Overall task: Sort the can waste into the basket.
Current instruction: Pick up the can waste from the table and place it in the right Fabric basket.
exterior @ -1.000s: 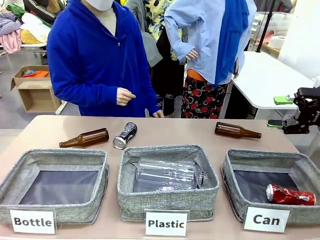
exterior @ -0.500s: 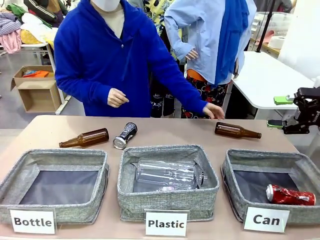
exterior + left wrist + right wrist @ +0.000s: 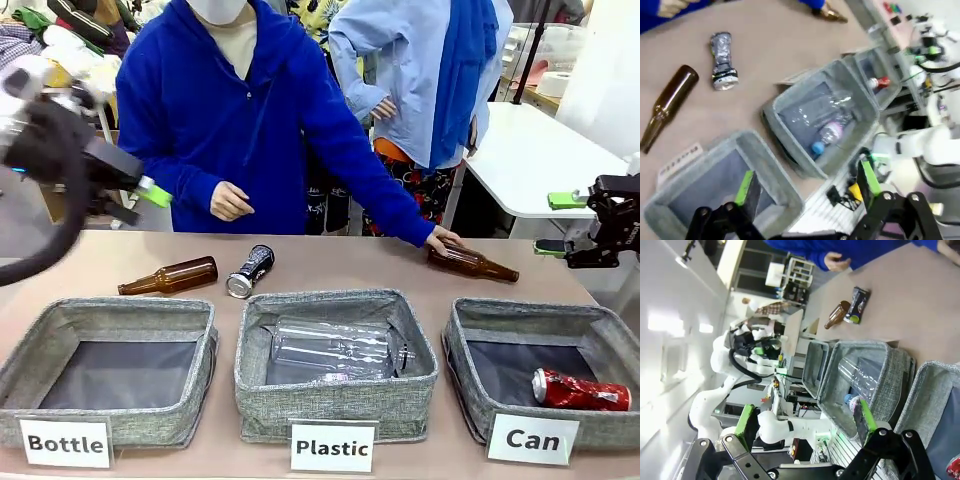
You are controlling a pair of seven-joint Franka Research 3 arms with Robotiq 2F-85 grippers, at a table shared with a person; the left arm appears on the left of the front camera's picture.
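A black can (image 3: 250,271) with a silver end lies on the table behind the middle bin, beside a brown bottle; the left wrist view has this black can (image 3: 722,61) too. A crushed red can (image 3: 580,390) lies inside the "Can" basket (image 3: 463,345) at the front right. My left gripper (image 3: 140,203) hangs open and blurred above the table's far left, away from the black can. At the right edge my right gripper (image 3: 555,224) stands open above the table, behind the basket. Both wrist views show open, empty jaws: left gripper (image 3: 807,190), right gripper (image 3: 805,427).
A brown bottle (image 3: 170,276) lies left of the black can. A person's hand (image 3: 445,239) rests on a second brown bottle (image 3: 480,264) at the back right. The "Plastic" bin (image 3: 335,400) holds clear bottles. The "Bottle" bin (image 3: 20,370) stands front left.
My left arm has swung into view at the upper left. The person's hand has reached across to the right brown bottle and now rests on it. The right arm has not moved.
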